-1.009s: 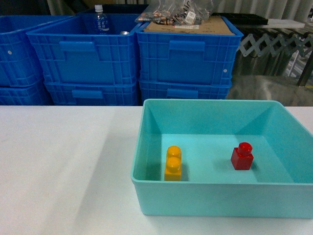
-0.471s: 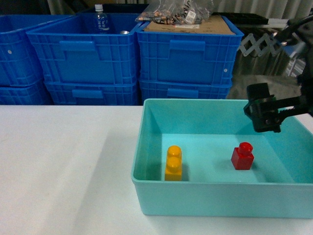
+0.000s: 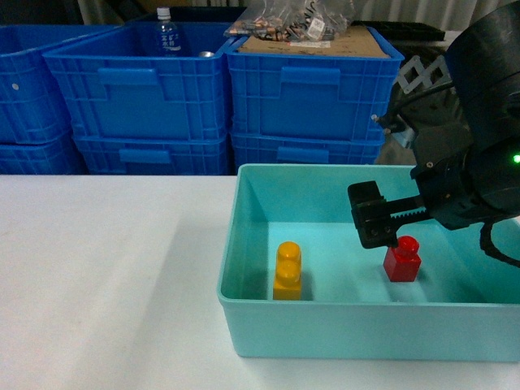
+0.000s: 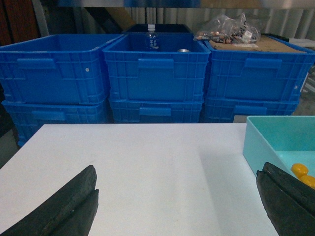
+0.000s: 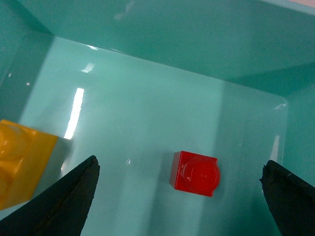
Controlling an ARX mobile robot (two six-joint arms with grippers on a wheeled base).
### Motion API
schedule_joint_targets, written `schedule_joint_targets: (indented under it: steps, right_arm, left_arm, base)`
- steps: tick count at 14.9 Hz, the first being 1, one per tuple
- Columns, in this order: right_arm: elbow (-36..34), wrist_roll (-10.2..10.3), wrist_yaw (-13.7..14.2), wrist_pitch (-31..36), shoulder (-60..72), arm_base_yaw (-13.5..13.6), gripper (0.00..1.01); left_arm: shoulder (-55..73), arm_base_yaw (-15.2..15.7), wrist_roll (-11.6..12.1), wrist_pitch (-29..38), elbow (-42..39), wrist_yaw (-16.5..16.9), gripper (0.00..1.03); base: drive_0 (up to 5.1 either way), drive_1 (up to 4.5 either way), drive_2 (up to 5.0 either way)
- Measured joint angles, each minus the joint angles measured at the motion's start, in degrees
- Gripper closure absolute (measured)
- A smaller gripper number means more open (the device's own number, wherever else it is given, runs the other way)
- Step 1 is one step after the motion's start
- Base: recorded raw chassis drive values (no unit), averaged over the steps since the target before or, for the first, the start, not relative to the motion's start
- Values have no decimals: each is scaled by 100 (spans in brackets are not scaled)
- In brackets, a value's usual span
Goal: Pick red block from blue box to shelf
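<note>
The red block (image 5: pixel 195 173) is being left ungripped on the blue box (image 3: pixel 341 327) floor toward its right wall, below the spread jaws of the right gripper (image 5: pixel 180 196), so grasp, lift and shelf placement are being judged outstanding.

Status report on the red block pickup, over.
Right gripper open above red block, not touching. Block on blue box floor. Left gripper open, idle. Yellow brick clear aside.

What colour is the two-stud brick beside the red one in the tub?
Yellow brick, clearest in the head view, left of the red block.
</note>
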Motion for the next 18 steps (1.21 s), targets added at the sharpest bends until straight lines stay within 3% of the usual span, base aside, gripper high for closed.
schedule_joint_targets:
  steps: [4, 8, 11, 14, 18]
  right_arm:
    - [588, 225, 352, -116, 909, 0, 3]
    - [776, 337, 496, -192, 1309, 0, 4]
    - [813, 466, 511, -361, 1412, 2, 42]
    - [748, 514, 511, -92, 1373, -4, 70]
    - [-625, 509, 426, 1064, -378, -35, 73]
  left_arm:
    - [0, 0, 0, 2, 0, 0, 5]
    - [0, 0, -2, 0, 0, 0, 5]
    - [0, 0, -2, 0, 0, 0, 5]
    - [0, 0, -2, 0, 0, 0, 5]
    - [0, 0, -2, 0, 0, 0, 5]
  base:
    - [0, 0, 0]
    - [0, 0, 0]
    - [0, 0, 0]
    - [0, 0, 0]
    - [0, 0, 0]
